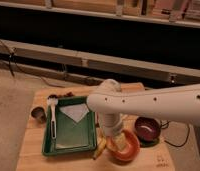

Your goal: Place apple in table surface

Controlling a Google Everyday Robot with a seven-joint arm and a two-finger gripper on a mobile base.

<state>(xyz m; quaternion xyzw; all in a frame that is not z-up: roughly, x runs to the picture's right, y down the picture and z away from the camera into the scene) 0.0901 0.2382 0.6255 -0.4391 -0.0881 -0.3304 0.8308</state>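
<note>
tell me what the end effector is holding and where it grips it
The end effector, down over the orange bowl, is shut on what looks like the apple; the grip spot is hidden by the arm.
</note>
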